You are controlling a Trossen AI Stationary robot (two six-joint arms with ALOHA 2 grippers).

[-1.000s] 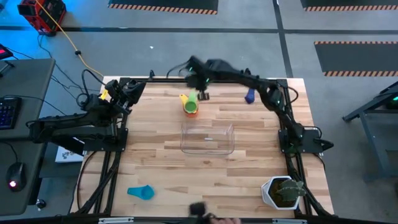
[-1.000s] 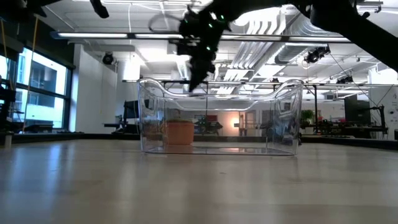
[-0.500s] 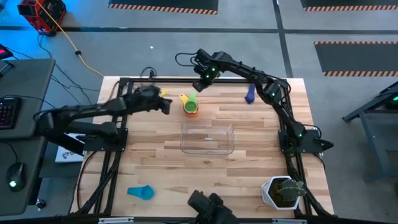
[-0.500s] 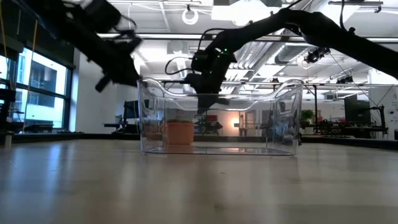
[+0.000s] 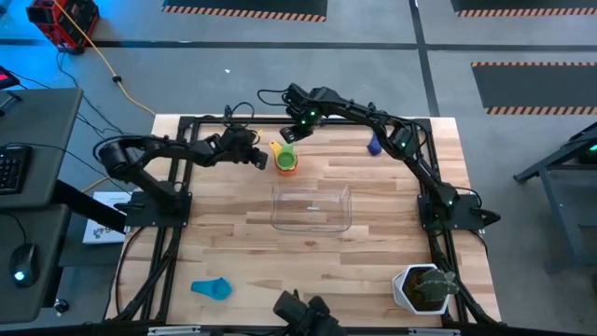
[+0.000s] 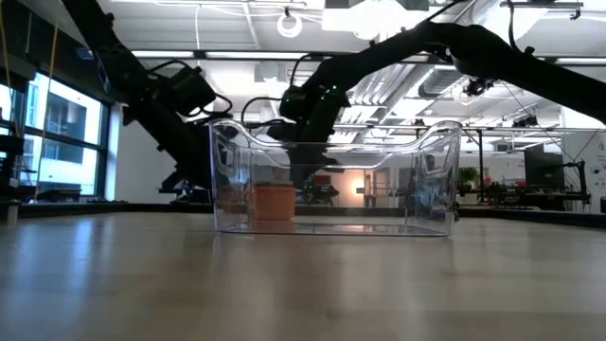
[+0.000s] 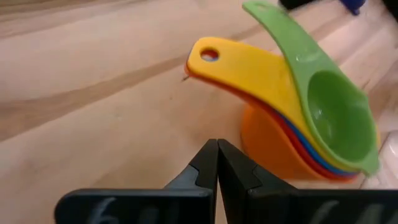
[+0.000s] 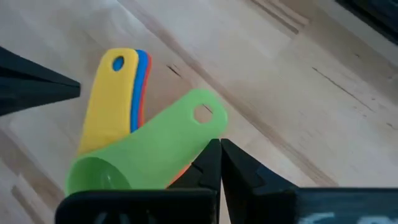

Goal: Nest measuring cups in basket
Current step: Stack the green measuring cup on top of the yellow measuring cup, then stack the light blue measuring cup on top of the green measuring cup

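Wood table (image 5: 233, 224), workshop behind. Clear basket (image 5: 312, 206) mid-table, holding nothing. Nested cup stack (image 5: 285, 159) on table beyond basket, green cup (image 7: 323, 106) on top, yellow handle (image 7: 214, 57) sticking out. Left gripper (image 5: 257, 159) clenched, just beside stack. Right gripper (image 5: 289, 136) clenched, empty, over green handle (image 8: 196, 118). Light blue cup (image 5: 212, 288) at near edge; dark blue cup (image 5: 375, 144) far right.

From the low camera the cup stack (image 6: 276, 202) is just an orange blur behind the basket (image 6: 333, 180) wall, no way to count cups. Right wrist view cuts off the green cup (image 8: 134, 163) bowl at the bottom edge.
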